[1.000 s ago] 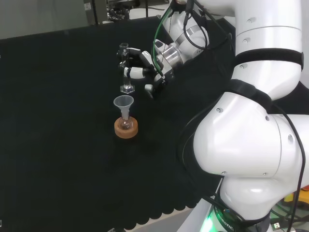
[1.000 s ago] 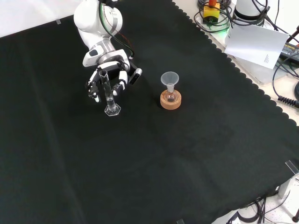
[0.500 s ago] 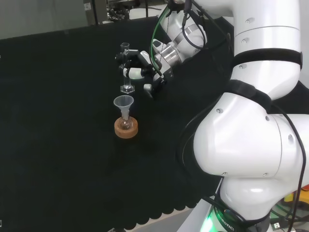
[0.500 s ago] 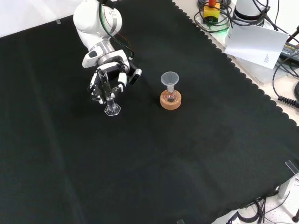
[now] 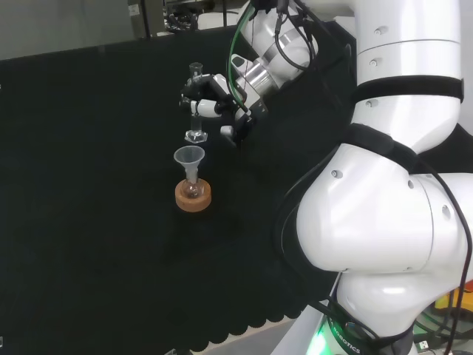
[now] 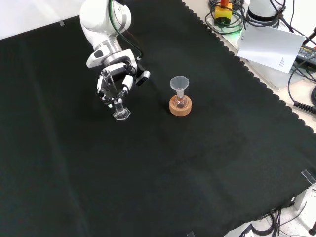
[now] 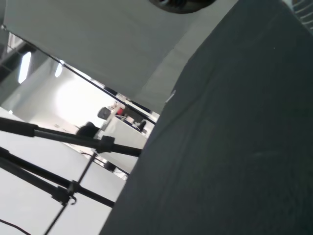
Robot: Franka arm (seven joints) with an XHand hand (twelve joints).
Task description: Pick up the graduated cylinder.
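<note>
Looking across the front view from the left, the black and white hand (image 6: 114,81) comes first, and it has changed in the last second: its fingers, spread loosely about the tall clear glass graduated cylinder (image 6: 119,104) a moment ago, are now curled in round the tube's upper half. The cylinder's hexagonal foot pokes out just below the fingers, and it has shifted a touch towards the view's right and looks slightly tipped, so I judge the foot is leaving the black cloth of the worktop (image 6: 197,163), though I cannot tell whether it is fully clear. In the head view the hand (image 5: 209,102) and the cylinder (image 5: 195,103) sit a little higher than before, which fits a lift just begun. To me that means the grasp is made and what remains is raising the cylinder cleanly. Further right, well apart from the hand, the clear plastic funnel (image 6: 179,84) stands in a small glass flask on its round cork ring (image 6: 180,106), unmoved
</note>
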